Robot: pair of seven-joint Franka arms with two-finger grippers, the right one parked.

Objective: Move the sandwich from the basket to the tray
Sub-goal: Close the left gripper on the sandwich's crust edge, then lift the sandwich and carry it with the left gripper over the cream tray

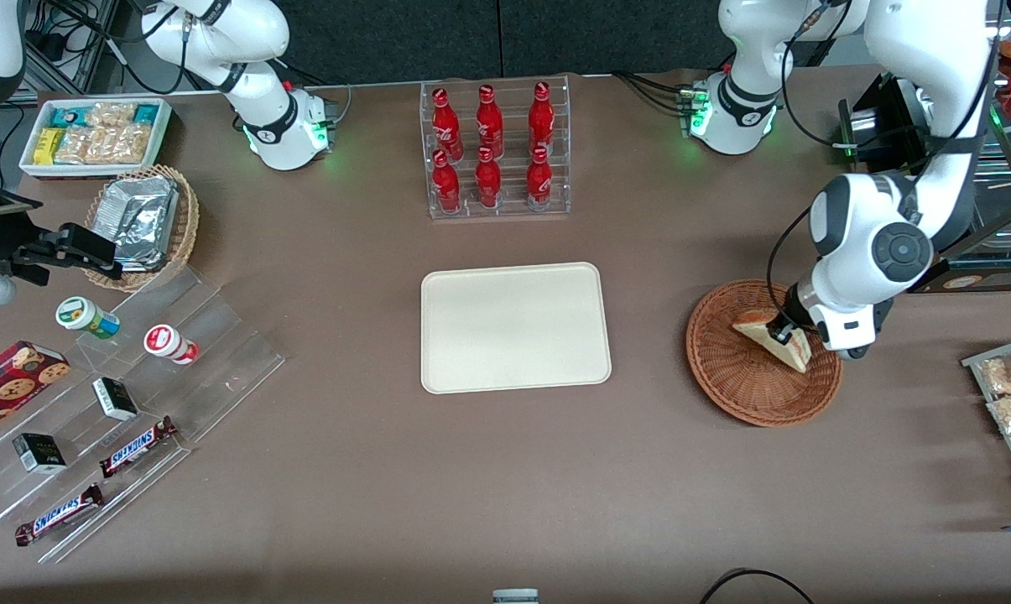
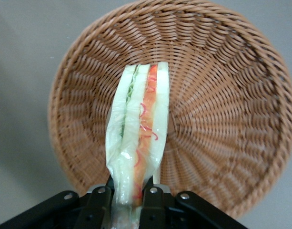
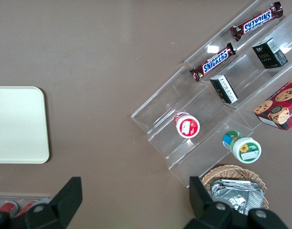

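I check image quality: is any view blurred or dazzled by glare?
Front view: even light, soft shadows, sharp; gripper shut on sandwich over basket. Left wrist view: sandwich wrap slightly soft and shiny, weave crisp. Right wrist view: tray bright, not washed out.

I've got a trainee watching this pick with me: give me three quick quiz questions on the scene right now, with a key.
1. True or false: the sandwich is clamped between the gripper fingers.
2. What lies on the tray? A) the sandwich B) a bottle C) nothing
3. What is the sandwich directly above?

Key
1. True; the fingers are shut on its end, above the basket.
2. C.
3. The basket.
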